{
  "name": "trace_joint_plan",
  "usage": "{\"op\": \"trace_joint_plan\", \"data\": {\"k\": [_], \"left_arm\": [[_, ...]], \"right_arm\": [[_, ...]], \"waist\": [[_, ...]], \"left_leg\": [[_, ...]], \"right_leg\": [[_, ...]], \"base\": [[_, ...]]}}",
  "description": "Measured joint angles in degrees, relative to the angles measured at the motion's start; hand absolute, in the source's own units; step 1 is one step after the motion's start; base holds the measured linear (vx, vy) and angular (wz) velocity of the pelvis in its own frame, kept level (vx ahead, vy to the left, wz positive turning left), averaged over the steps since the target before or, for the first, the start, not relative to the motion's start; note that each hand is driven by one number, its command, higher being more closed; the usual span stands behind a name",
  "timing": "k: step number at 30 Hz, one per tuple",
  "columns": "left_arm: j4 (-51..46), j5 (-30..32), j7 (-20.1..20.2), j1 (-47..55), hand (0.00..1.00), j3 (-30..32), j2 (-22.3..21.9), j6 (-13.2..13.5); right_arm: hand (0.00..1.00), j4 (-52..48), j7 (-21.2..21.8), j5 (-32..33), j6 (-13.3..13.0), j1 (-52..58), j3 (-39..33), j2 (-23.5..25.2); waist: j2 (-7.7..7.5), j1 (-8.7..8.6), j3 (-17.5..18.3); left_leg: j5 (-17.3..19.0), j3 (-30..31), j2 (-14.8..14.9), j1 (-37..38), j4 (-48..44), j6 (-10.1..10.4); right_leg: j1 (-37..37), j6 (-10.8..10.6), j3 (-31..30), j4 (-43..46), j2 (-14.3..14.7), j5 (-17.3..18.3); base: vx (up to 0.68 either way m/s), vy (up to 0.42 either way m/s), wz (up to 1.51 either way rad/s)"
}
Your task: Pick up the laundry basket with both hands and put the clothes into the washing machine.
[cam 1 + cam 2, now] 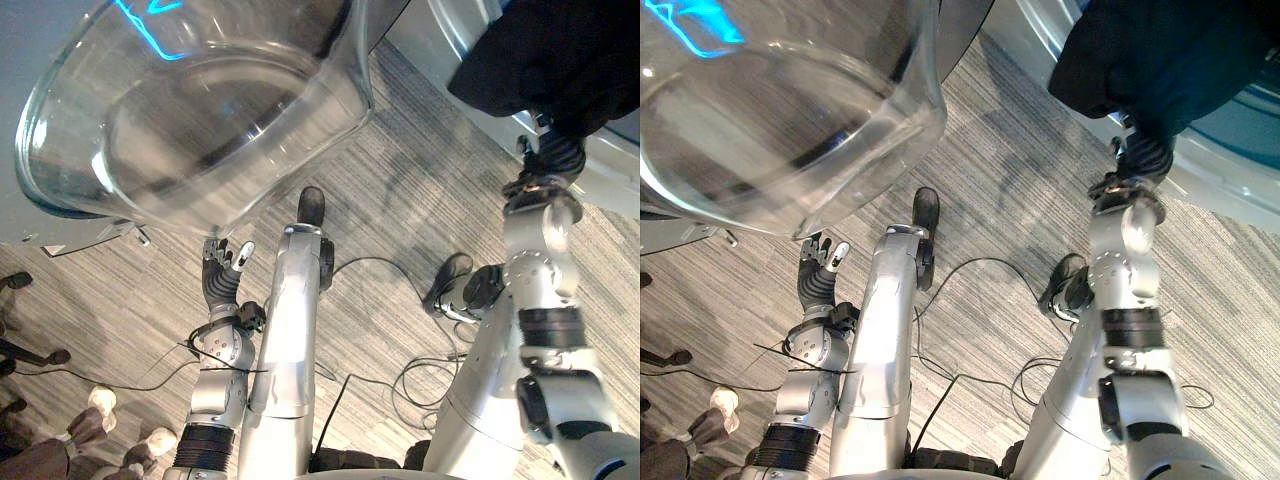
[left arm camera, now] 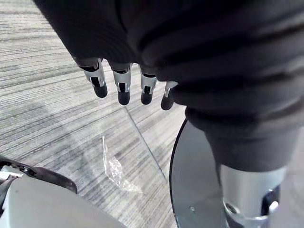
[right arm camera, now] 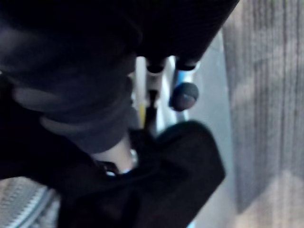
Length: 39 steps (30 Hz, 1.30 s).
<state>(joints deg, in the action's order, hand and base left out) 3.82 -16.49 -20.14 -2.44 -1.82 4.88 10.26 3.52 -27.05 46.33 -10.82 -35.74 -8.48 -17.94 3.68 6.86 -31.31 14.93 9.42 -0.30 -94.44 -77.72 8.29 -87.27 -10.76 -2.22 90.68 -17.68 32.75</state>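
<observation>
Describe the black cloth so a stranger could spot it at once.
Find the washer at the scene's upper right, across the striped carpet from the big clear glass door. The right arm reaches up to it, and the black cloth bunches over the right hand there. It is the only soft black thing; the door is clear, the washer pale.

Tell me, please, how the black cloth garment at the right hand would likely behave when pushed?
The black cloth garment is probably floppy: it drapes in folds over the right hand. Being that limp, it would likely bunch rather than slide.
</observation>
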Motion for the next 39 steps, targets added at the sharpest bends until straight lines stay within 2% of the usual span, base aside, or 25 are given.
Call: {"op": "trace_joint_plan", "data": {"k": [1,2,3,4,5,6,7,8,11,13,15,18,19,20,23,24,26,31,35,39], "left_arm": [[0.4,0.9,-0.3,0.0,0.00,0.2,-0.1,-0.1],[0.6,1.8,-0.6,0.0,0.00,0.2,-0.1,-0.4],[0.9,2.2,-0.9,0.0,0.00,0.2,-0.1,-0.5],[1.4,2.8,-1.3,0.0,0.00,0.3,-0.1,-0.8],[1.5,3.3,-1.4,0.0,0.00,0.3,-0.1,-1.1],[1.8,3.8,-1.4,-0.1,0.00,0.4,-0.1,-1.3],[1.8,3.8,-1.4,-0.1,0.00,0.4,-0.1,-1.3],[1.8,3.9,-1.4,-0.1,0.00,1.0,-0.1,-1.3],[1.7,5.4,-1.4,-0.5,0.00,1.4,-0.2,-1.3],[1.5,6.1,-1.4,-0.5,0.00,1.9,-0.2,-1.3],[1.3,6.1,-1.4,-0.5,0.00,2.3,-0.1,-1.3],[1.1,6.1,-1.2,-0.5,0.00,2.4,-0.1,-1.3],[1.1,6.1,-1.2,-0.5,0.00,2.4,-0.1,-1.2],[1.1,5.8,-1.2,-0.4,0.00,2.4,-0.1,-1.0],[1.1,4.3,-1.1,-0.3,0.00,2.4,0.0,-0.6],[1.2,3.6,-1.0,-0.2,0.00,2.4,0.1,-0.4],[1.1,2.4,-0.7,-0.2,0.00,2.0,0.5,0.3],[1.1,1.2,0.2,-0.3,0.00,1.1,2.1,0.3],[1.2,1.1,0.2,-0.3,0.00,1.0,3.1,0.2],[1.2,1.2,0.1,-0.3,0.00,1.0,3.7,0.0]], "right_arm": [[1.00,-3.3,-1.0,-0.5,-0.4,0.2,-0.6,1.8],[1.00,-6.5,-1.0,-3.4,-4.3,0.2,-1.5,3.5],[1.00,-9.6,-0.9,-4.6,-6.3,0.1,-2.6,4.2],[1.00,-15.2,-0.6,-6.6,-10.1,-0.4,-4.6,4.3],[1.00,-17.4,-0.5,-7.7,-11.9,-0.4,-5.6,4.1],[1.00,-21.2,-0.3,-10.1,-15.1,-1.2,-7.1,4.0],[1.00,-22.2,-0.3,-10.7,-16.0,-1.0,-7.4,4.0],[1.00,-22.2,-0.4,-10.4,-16.0,-0.5,-7.2,4.3],[1.00,-23.2,-0.1,-11.6,-15.9,1.0,-4.9,8.4],[1.00,-23.2,0.0,-12.1,-15.9,0.9,-5.1,8.5],[1.00,-23.2,0.0,-12.5,-16.2,-0.4,-5.2,6.9],[1.00,-18.1,-0.3,-12.6,-15.9,-6.8,-4.9,-1.2],[0.00,-12.8,-0.4,-12.4,-15.7,-10.5,-4.8,-6.0],[0.00,-7.4,-0.3,-10.0,-15.2,-15.2,-4.5,-11.0],[0.00,6.3,1.0,-3.7,-13.5,-27.6,-0.7,-21.3],[0.00,8.6,1.7,-2.9,-13.0,-29.4,0.3,-22.3],[0.00,17.9,5.4,0.8,-9.3,-35.9,1.6,-24.6],[0.00,25.6,8.7,7.2,-5.8,-38.0,3.5,-24.7],[0.00,23.7,9.9,7.4,-5.0,-34.4,4.0,-22.1],[0.00,18.4,9.7,6.8,-5.0,-26.0,3.8,-16.6]], "waist": [[-0.06,0.00,0.0],[-0.06,0.02,0.0],[-0.07,0.00,0.0],[-0.15,-0.17,0.0],[-0.23,-0.27,0.0],[-0.49,-0.35,0.1],[-0.70,-0.35,0.0],[-1.27,-0.27,0.1],[-1.40,-0.13,0.1],[-1.41,-0.28,0.1],[-1.41,-0.79,0.1],[-1.42,-1.28,0.1],[-1.42,-1.27,0.1],[-1.42,-1.29,0.1],[-1.40,-1.35,0.1],[-1.40,-1.37,0.1],[-1.40,-1.33,0.1],[-1.40,-1.37,0.1],[-1.45,-1.46,0.2],[-1.51,-1.65,0.3]], "left_leg": [[0.0,0.0,0.2,0.5,0.5,0.0],[-0.3,0.0,0.3,1.2,1.5,0.0],[-0.5,-0.1,0.4,1.7,2.1,0.0],[-0.8,-0.1,0.4,3.0,3.2,0.0],[-0.9,-0.2,0.4,3.7,3.7,-0.1],[-1.0,-0.2,0.6,5.8,5.1,0.0],[-1.0,-0.4,0.7,6.7,5.8,-0.1],[-1.0,-0.8,1.4,8.1,7.2,-0.1],[-1.3,-1.3,2.2,9.5,9.8,-0.1],[-1.3,-1.3,2.3,9.5,10.0,-0.1],[-1.3,-1.3,2.4,9.6,10.1,-0.1],[-1.3,-1.3,2.4,9.6,10.1,-0.1],[-1.3,-1.3,2.3,9.6,10.1,-0.2],[-1.6,-1.4,2.4,9.6,10.2,-0.6],[-1.9,-1.5,2.5,9.2,10.6,-1.1],[-2.0,-1.5,2.5,9.0,10.6,-1.2],[-2.2,-1.5,2.5,8.1,10.4,-1.5],[-2.2,-1.6,2.9,7.7,9.6,-1.5],[-2.2,-1.5,3.5,7.7,9.8,-1.5],[-2.2,-1.5,4.0,7.7,9.9,-1.5]], "right_leg": [[0.4,0.0,0.1,-0.4,0.2,-0.3],[0.9,-0.1,0.1,-1.4,0.6,-0.6],[1.4,-0.2,0.1,-1.8,0.6,-0.7],[2.6,-0.3,0.2,-2.7,0.6,-0.8],[3.4,-0.3,0.3,-3.3,0.7,-0.9],[5.4,-0.4,0.6,-4.7,0.8,-1.0],[6.2,-0.4,0.6,-5.4,1.0,-1.0],[7.4,-0.6,0.6,-6.8,1.6,-1.3],[8.4,-0.2,1.0,-9.6,2.1,-2.0],[8.9,-0.2,1.1,-10.5,2.7,-2.1],[9.4,-0.2,0.8,-10.8,3.0,-2.1],[9.9,-0.2,0.4,-11.2,3.2,-2.1],[9.9,-0.4,0.4,-11.3,3.1,-2.2],[9.9,-0.7,0.4,-11.6,3.1,-2.4],[9.6,-1.5,0.4,-12.4,3.3,-3.0],[9.5,-1.5,0.4,-12.5,3.3,-3.1],[8.8,-1.2,0.4,-12.6,3.3,-3.5],[8.9,-1.2,0.6,-12.6,3.5,-3.5],[8.9,-1.2,1.1,-12.5,3.8,-3.5],[8.9,-1.2,1.1,-12.7,4.3,-3.6]], "base": [[-0.01,-0.014,-0.07],[-0.01,-0.015,-0.04],[0.00,0.000,0.00],[0.01,-0.014,0.04],[0.03,-0.022,0.02],[0.03,-0.019,-0.01],[0.04,-0.020,-0.11],[0.05,-0.028,-0.12],[0.08,-0.022,-0.11],[0.07,0.008,-0.05],[0.06,0.005,0.10],[0.03,0.011,0.03],[0.00,0.000,0.00],[-0.01,0.017,-0.04],[-0.02,0.016,-0.05],[0.00,0.000,0.00],[0.00,0.000,0.00],[0.00,0.000,-0.02],[-0.01,-0.013,-0.04],[0.00,-0.009,-0.05]]}}
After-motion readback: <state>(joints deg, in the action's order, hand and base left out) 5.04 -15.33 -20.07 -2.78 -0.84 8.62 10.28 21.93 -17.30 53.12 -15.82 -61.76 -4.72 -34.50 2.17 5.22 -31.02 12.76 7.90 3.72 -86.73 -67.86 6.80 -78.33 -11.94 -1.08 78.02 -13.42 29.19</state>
